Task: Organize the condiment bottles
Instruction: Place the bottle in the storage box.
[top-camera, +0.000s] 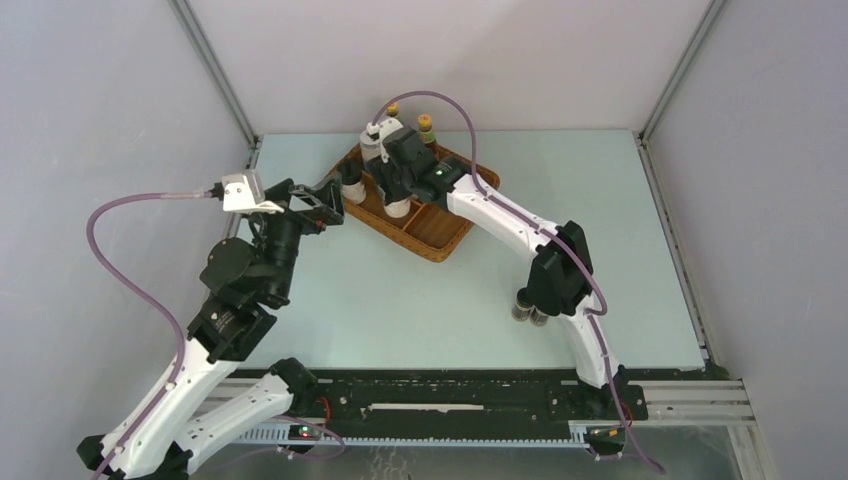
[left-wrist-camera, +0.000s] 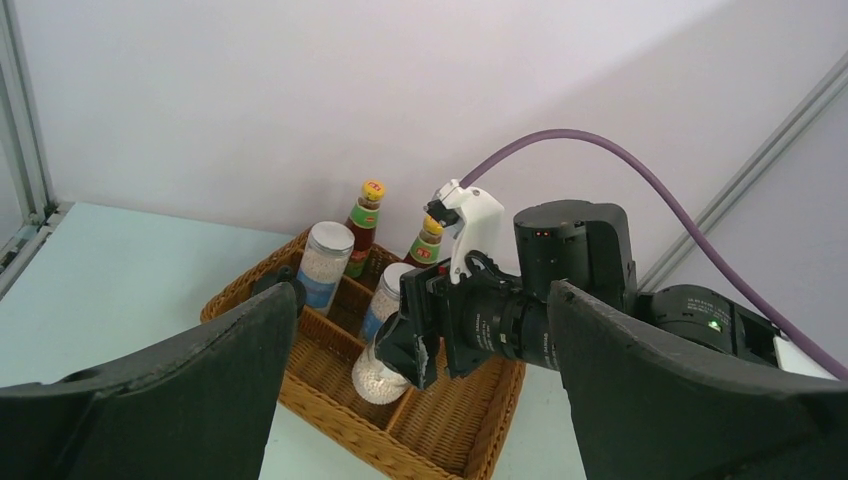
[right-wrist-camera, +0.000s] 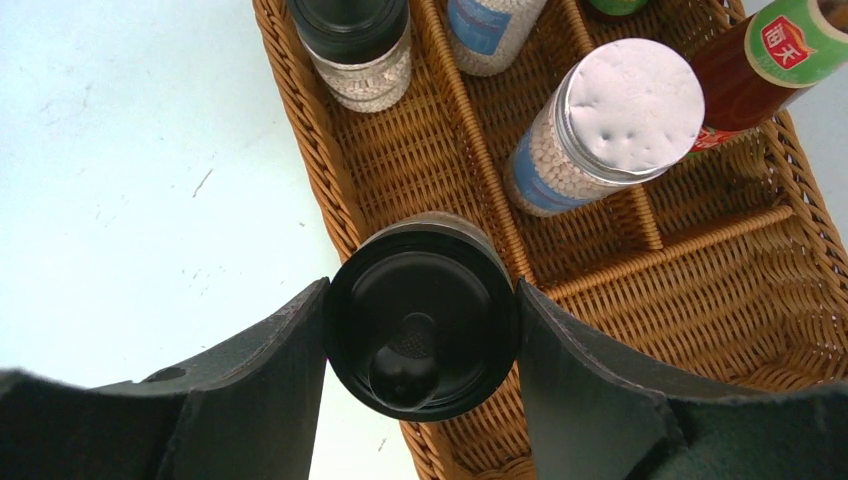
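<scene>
Right wrist view: black-capped shaker clamped in right gripper, low over wicker tray, cap overlapping a divider.
Base contact: cannot tell whether seated on the tray floor.
Tilt: leaning in left wrist view; likely to topple if released onto the divider.
Neighbour: silver-lidded jar just beside; could be knocked by a sideways shift.
Left gripper: jaws wide apart, empty, near the tray's left rim; could bump second shaker.
Vials: on the table beside the right arm, well apart from the tray; at risk from an elbow sweep.

The right arm hides the tops of two tiny dark vials, too small for detail.
</scene>
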